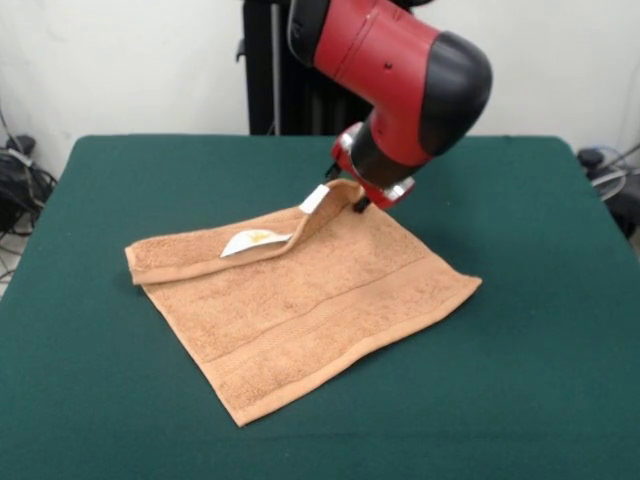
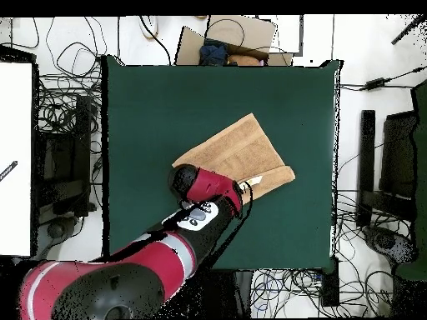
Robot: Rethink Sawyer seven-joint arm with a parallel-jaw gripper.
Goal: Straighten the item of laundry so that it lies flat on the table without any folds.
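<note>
Orange-tan towel point(image 1: 300, 315) mid-surface point(image 1: 540, 380), far edge folded over, white tags point(image 1: 250, 241) showing. Gripper point(image 1: 357, 203) holds that folded edge's raised corner; jaws closed on it.

Nubby terry towel point(image 1: 300, 300) – matt felt table point(image 1: 540, 380).

You get even, soft room light in both views, with no harsh glare. The towel point(image 1: 300, 300) casts only a thin shadow on the table point(image 1: 540, 380), and the arm point(image 1: 400, 70) shows mild sheen on its red shell. Your front view is slightly soft; the overhead floor looks washed out.
</note>
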